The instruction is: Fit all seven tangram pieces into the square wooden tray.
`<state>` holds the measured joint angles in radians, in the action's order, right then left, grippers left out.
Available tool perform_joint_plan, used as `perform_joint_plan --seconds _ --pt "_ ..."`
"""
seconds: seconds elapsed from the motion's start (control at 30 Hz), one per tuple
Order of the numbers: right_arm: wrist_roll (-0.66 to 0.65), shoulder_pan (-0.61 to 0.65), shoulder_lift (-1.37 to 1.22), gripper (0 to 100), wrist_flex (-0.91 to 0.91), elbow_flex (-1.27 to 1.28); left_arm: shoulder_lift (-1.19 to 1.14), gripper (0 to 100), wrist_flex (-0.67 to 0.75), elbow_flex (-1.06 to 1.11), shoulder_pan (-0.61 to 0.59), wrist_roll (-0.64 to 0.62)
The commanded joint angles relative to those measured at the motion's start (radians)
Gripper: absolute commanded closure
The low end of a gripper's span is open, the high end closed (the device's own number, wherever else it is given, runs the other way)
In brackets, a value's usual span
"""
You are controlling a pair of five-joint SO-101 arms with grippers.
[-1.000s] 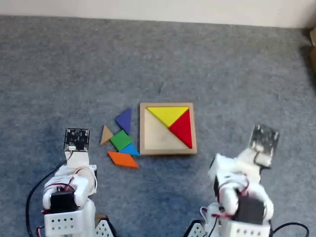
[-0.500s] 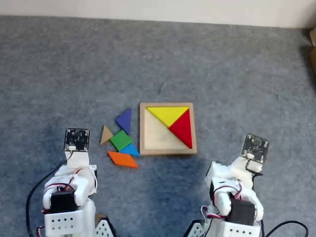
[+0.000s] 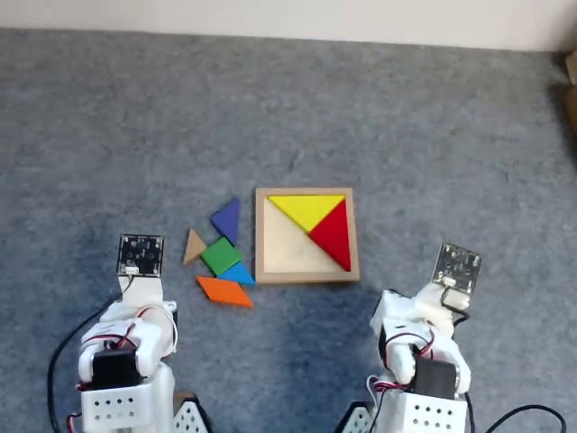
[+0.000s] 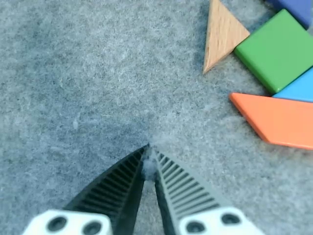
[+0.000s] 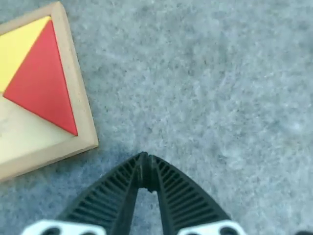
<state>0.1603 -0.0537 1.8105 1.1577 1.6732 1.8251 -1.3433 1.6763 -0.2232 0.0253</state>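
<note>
Square wooden tray (image 3: pixel 261 236) sits mid-bench (image 3: pixel 406 117) on grey felt. Yellow triangle (image 3: pixel 305 209) and red triangle (image 3: pixel 334 233) are seated in it, edges touching; the rest of its floor is bare pale wood.

Five pieces are clustered just beside the tray, on the left arm's side: dark blue triangle (image 3: pixel 226 218), tan triangle (image 3: pixel 193 245), green square (image 3: pixel 220 256), light blue triangle (image 3: pixel 238 272), orange parallelogram (image 3: pixel 224 290).

Left gripper (image 4: pixel 148 155) is near the cluster, fingers clenched, grasping nothing. Right gripper (image 5: pixel 145 169) is beside the tray's near corner, likewise clenched.

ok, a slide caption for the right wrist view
Right jaws shut over grey carpet near the wooden tray that holds a red triangle and a yellow triangle.
</note>
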Motion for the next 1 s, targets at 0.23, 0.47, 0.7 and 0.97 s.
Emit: perform_joint_plan --seconds 0.23,0.47,0.7,0.97 --pt "-0.006 -0.008 -0.007 99.4 -0.027 0.107 0.012 100 0.0 0.019 0.01 0.009" --pt "-0.006 -0.01 -0.008 99.4 -0.027 0.107 0.012 100 -0.003 -0.154 0.008 0.011" --pt "-0.006 -0.01 -0.008 99.4 -0.027 0.107 0.012 100 0.041 -0.348 0.016 0.315" --pt "-0.006 -0.01 -0.008 99.4 -0.027 0.107 -0.059 100 0.044 -0.484 0.016 0.358"
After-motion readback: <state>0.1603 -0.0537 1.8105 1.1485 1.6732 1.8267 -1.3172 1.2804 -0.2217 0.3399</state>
